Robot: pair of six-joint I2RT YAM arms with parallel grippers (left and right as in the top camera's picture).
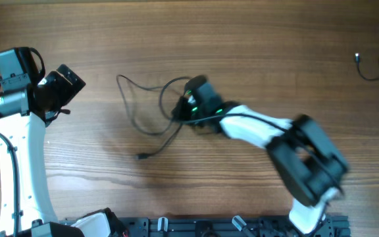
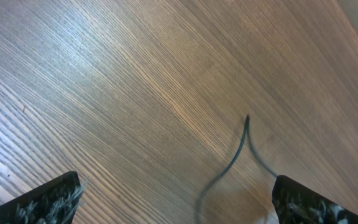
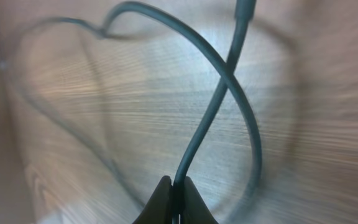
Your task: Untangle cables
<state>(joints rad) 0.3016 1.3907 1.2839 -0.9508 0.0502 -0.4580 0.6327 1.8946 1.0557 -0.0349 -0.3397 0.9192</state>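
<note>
A thin black cable (image 1: 137,105) lies looped on the wooden table at centre, one plug end (image 1: 141,157) pointing down-left. My right gripper (image 1: 188,105) sits over the loop's right side and is shut on a strand of the cable (image 3: 210,118), which rises from between the fingertips (image 3: 176,186) and crosses another strand. My left gripper (image 1: 68,82) is at the far left, away from the cable, open and empty; its wrist view shows both fingers spread (image 2: 176,199) above bare wood with a blurred cable strand (image 2: 235,158) between them.
More thin black cords (image 1: 374,62) lie at the table's far right edge. The arm bases and a black rail (image 1: 209,227) run along the front edge.
</note>
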